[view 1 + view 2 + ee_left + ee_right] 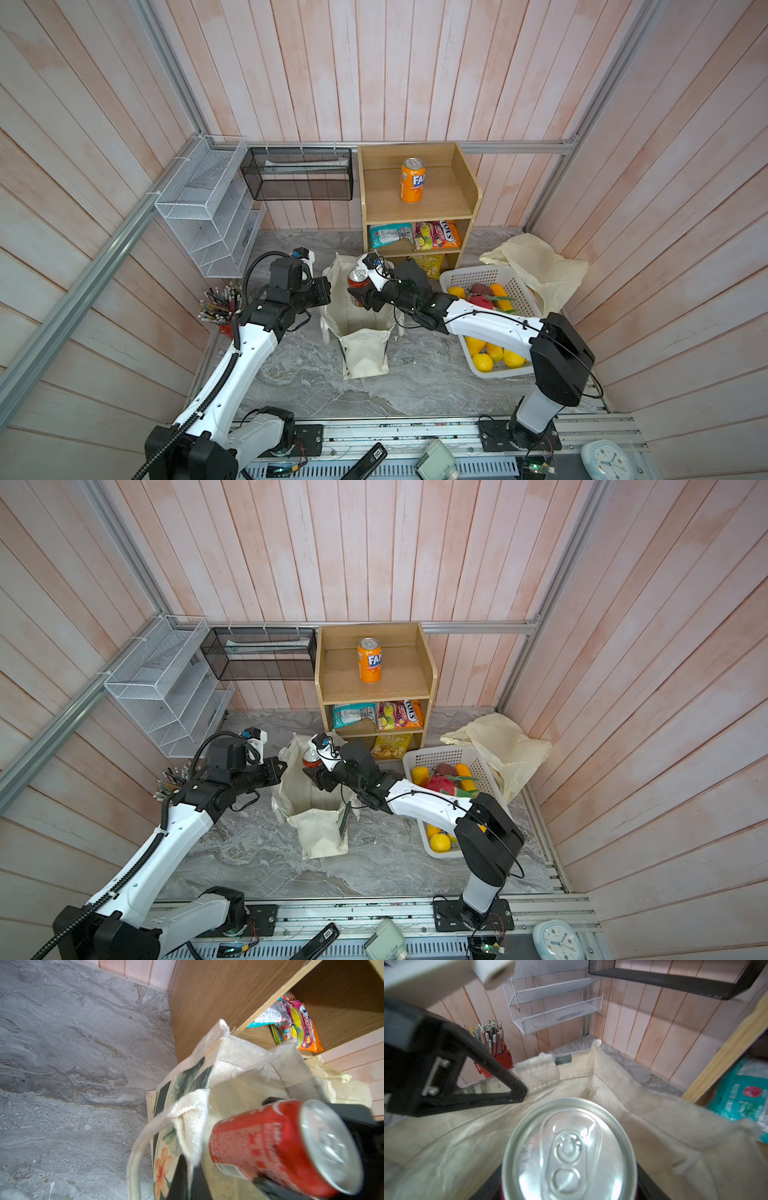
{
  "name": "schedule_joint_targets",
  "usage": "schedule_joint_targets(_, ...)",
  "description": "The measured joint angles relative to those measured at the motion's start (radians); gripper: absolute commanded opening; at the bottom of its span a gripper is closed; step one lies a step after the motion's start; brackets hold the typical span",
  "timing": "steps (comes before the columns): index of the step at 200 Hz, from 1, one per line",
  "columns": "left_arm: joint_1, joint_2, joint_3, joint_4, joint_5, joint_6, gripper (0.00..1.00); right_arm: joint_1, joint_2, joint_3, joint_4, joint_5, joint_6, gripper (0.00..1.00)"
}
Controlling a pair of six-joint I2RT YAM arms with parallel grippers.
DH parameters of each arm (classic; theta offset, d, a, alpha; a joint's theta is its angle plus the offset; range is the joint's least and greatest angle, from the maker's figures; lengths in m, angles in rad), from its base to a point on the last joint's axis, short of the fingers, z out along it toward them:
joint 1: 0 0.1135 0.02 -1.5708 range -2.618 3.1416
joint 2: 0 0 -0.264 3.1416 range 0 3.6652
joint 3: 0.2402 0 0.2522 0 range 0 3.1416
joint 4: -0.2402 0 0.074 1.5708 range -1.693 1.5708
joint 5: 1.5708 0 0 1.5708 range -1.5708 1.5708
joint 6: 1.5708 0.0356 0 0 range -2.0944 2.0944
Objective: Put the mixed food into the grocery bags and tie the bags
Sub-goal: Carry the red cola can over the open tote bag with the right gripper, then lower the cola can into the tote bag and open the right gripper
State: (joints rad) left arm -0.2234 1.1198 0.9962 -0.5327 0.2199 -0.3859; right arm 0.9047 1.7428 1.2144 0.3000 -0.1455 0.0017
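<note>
cola can: your red cola can (358, 279) (571, 1147) is upright in the air, right over the bag's open mouth, not inside yet.
right jaws: the right gripper (356, 296) has its jaws clamped on the can's body, silver top poking out above.
cream tote: the cream tote (365, 353) (239, 1057) stands open mid-scene on the marble surface (311, 374), just near of the wooden shelf (415, 208).
left jaws: your left gripper (324, 291) is squeezed tight, jaws pinching the tote's left rim by the strap patch.
teal snack packet: the teal snack packet (388, 235) lies on the shelf's middle level, touching the candy packet (436, 235) on its right.
toy fruits: the toy fruits (482, 361) sit in the white basket (478, 274) on the right, partly under your right arm.
plastic bag: the plastic bag (536, 266) is crumpled at far right, behind the basket.
Fanta can: the Fanta can (412, 179) stands on the top shelf.
</note>
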Motion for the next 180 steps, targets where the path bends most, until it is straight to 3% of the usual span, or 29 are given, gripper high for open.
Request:
schedule_joint_targets(76, 0.000, 0.000, -0.005, 0.007, 0.012, 0.000, 0.00, 0.000, 0.159, 0.020, -0.039, 0.023, -0.021, 0.13)
schedule_joint_targets(160, 0.000, 0.000, -0.028, 0.042, 0.034, 0.001, 0.00, 0.000, 0.293, 0.097, -0.096, 0.036, -0.032, 0.39)
schedule_joint_targets(180, 0.000, -0.002, -0.033, 0.050, 0.034, 0.001, 0.00, 0.000, 0.313, 0.134, -0.127, 0.029, -0.048, 0.54)
